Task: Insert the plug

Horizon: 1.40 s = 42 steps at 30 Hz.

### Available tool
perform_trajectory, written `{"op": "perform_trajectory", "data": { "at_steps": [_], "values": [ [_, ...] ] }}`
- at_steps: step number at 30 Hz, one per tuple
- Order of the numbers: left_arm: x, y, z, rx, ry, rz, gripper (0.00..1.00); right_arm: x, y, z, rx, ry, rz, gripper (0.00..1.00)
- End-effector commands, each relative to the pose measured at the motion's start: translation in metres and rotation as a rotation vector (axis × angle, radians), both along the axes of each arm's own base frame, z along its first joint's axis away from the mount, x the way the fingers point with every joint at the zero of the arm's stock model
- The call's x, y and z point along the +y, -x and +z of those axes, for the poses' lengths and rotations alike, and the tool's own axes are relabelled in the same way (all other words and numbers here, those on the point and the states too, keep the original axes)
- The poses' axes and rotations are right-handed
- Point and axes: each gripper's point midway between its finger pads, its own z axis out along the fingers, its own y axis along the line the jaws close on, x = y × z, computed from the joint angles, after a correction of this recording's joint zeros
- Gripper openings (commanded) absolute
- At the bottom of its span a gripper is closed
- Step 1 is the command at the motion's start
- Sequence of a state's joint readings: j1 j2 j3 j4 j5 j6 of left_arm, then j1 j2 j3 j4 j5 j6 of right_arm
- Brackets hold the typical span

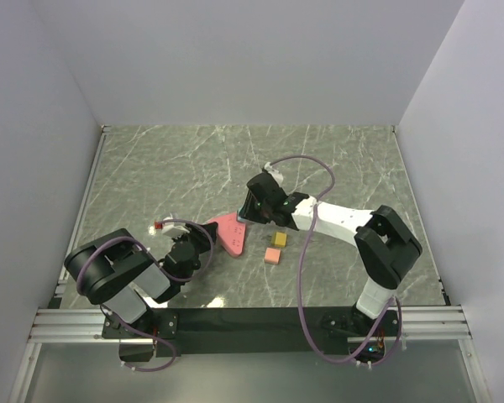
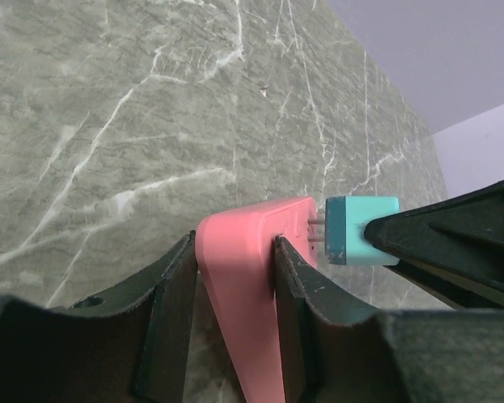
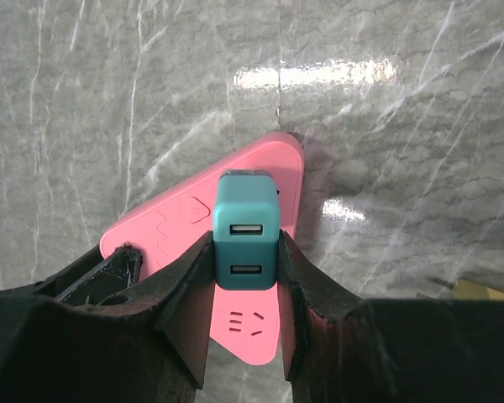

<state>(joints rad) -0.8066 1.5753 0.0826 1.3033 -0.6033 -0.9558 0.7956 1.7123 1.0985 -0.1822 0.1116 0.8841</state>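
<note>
A pink triangular socket block (image 1: 230, 232) lies mid-table. My left gripper (image 2: 233, 256) is shut on its narrow end, one finger on each side of the block (image 2: 248, 285). My right gripper (image 3: 245, 252) is shut on a teal plug (image 3: 245, 231) with two USB ports facing the camera. In the left wrist view the plug (image 2: 361, 231) stands just off the block's face, its two metal prongs (image 2: 317, 231) reaching to the face. In the right wrist view the pink block (image 3: 197, 214) lies right under the plug, with more socket slots (image 3: 248, 321) showing below it.
A yellow cube (image 1: 280, 238) and a pink cube (image 1: 273, 255) lie just right of the socket block. A small red and white piece (image 1: 160, 225) is mounted on my left gripper. Purple cables loop over both arms. White walls enclose the marble table (image 1: 185, 168).
</note>
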Motion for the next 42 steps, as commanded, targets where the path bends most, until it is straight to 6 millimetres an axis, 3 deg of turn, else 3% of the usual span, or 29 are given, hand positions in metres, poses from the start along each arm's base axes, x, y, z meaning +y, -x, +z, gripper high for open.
{"op": "perform_trajectory", "data": {
  "at_steps": [1, 17, 35, 42],
  "values": [
    [-0.017, 0.007, 0.005, -0.033, -0.018, -0.098, 0.0, -0.012, 0.003, -0.03, 0.056, 0.105, 0.01, 0.0],
    [-0.024, 0.007, 0.005, -0.039, -0.026, -0.131, 0.0, -0.002, 0.008, -0.053, 0.108, 0.108, 0.057, 0.0],
    [-0.049, 0.011, 0.013, -0.138, -0.073, -0.279, 0.0, 0.011, -0.002, -0.066, 0.12, 0.171, 0.184, 0.0],
    [-0.056, 0.008, 0.014, -0.138, -0.08, -0.303, 0.0, 0.007, -0.003, -0.068, 0.112, 0.227, 0.237, 0.0]
  ]
}}
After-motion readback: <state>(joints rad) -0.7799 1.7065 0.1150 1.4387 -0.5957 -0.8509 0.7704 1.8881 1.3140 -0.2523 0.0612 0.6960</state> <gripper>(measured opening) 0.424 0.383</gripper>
